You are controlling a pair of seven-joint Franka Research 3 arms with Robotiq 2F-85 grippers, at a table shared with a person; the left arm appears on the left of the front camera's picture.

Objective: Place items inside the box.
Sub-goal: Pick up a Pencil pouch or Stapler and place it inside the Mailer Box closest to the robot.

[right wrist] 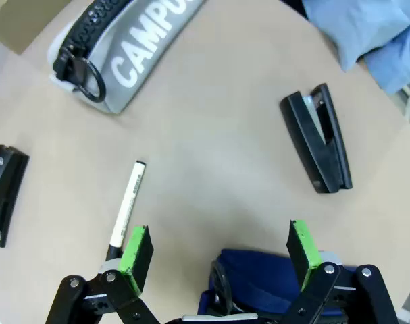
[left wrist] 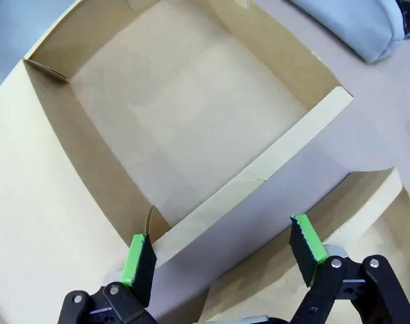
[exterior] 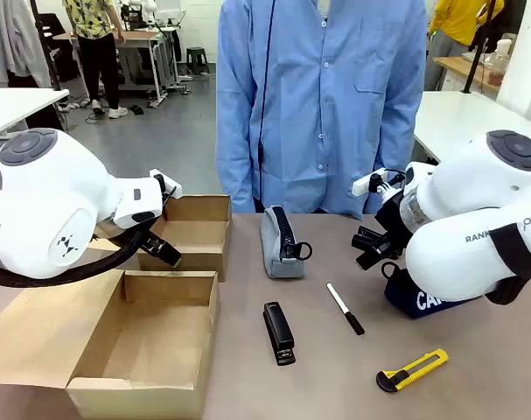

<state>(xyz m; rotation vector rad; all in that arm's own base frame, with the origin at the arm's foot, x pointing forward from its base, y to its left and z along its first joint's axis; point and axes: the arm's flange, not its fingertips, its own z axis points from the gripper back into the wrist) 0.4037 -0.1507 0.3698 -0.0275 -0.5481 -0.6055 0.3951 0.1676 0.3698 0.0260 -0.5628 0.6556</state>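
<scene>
Long plain brown cardboard box [exterior: 147, 346], matte, wide flap lid folded out flat, near the left claw [left wrist: 221, 246]. Left claw spread wide, green pads bare, hovering over cardboard walls. Dark blue fabric pouch [right wrist: 259, 277] directly under the right claw [right wrist: 218, 246], likewise spread wide, gripping nothing. Slim white-and-black marker [right wrist: 127, 202] just beside one finger; grey zipped pencil case [right wrist: 123, 61] farther ahead on the smooth tan worktop [right wrist: 211, 155].

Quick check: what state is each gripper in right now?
left gripper: open, holding nothing.
right gripper: open, holding nothing.
</scene>
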